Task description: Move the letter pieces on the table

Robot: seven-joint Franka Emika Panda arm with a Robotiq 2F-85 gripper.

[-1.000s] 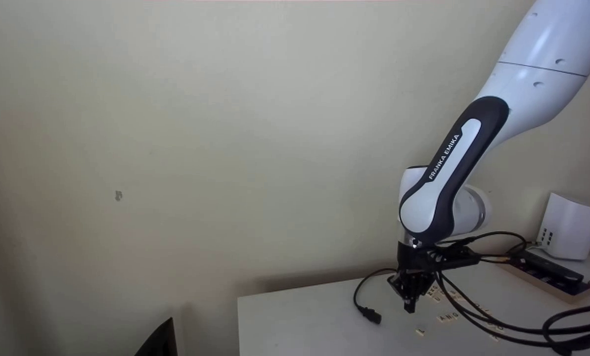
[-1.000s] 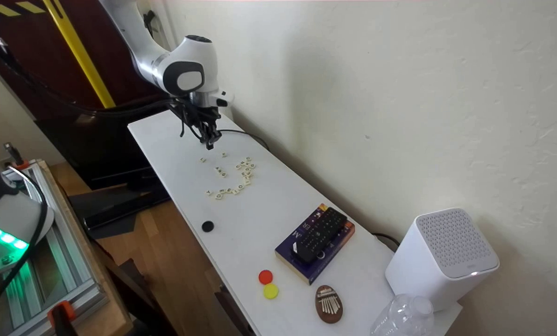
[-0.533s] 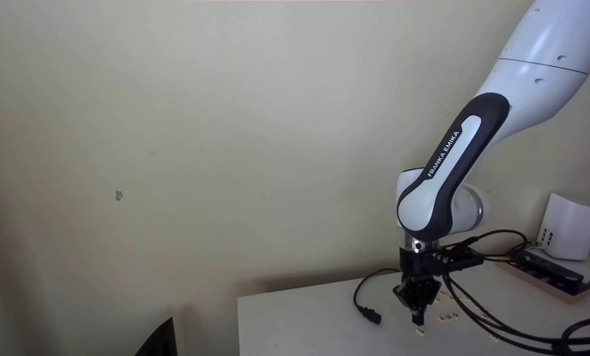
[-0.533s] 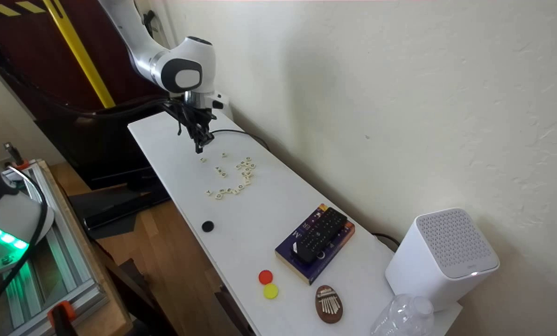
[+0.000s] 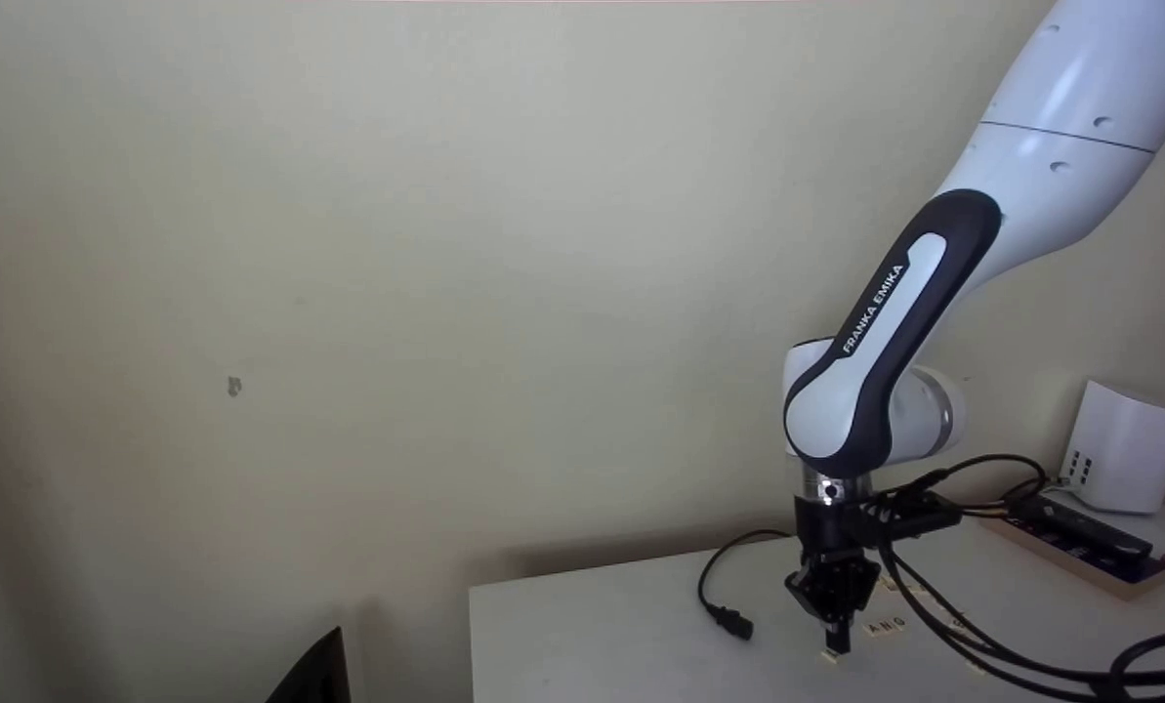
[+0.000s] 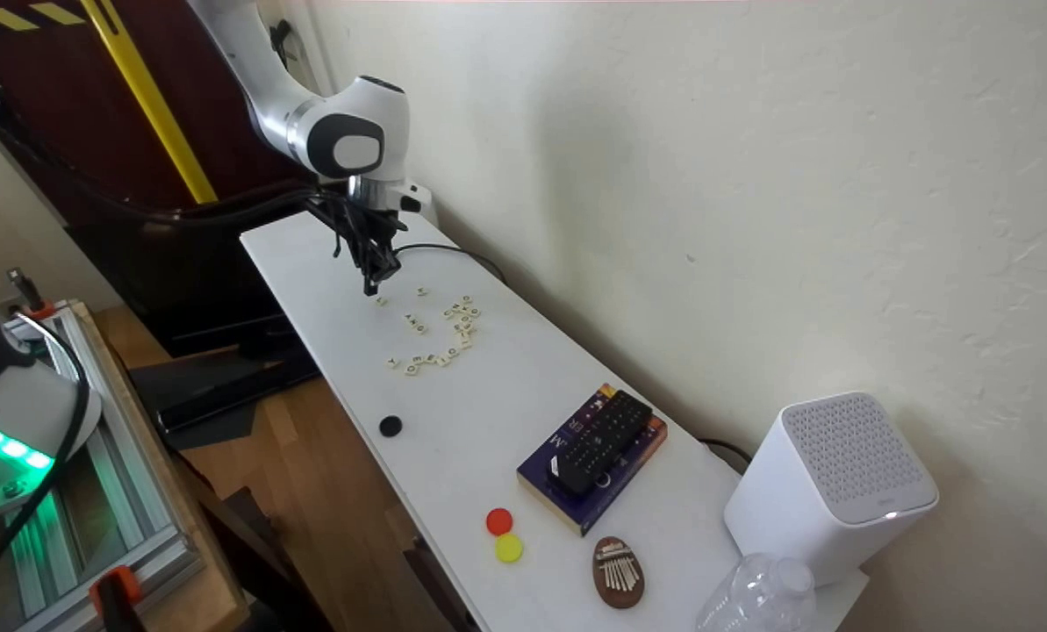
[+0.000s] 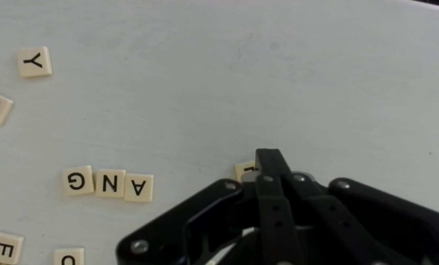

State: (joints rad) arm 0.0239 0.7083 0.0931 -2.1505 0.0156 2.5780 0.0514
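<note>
In an exterior view: dim; the painted wall (image 5: 445, 293) browns and darkens toward 9 o'clock, with a soft shadow at 6 o'clock. In an exterior view: brighter; green status lights (image 6: 14, 448) between 8 and 9 o'clock, cores near white, tint the aluminium frame (image 6: 124, 448). Wrist view: even grey light; letter tiles (image 7: 110, 183) at 8 o'clock crisp; gripper (image 7: 272, 162) toward 5 o'clock near black.

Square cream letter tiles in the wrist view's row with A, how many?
3, left to right: cream G tile, N tile, A tile, none covered. The black pincer partly hides a separate tile.
</note>
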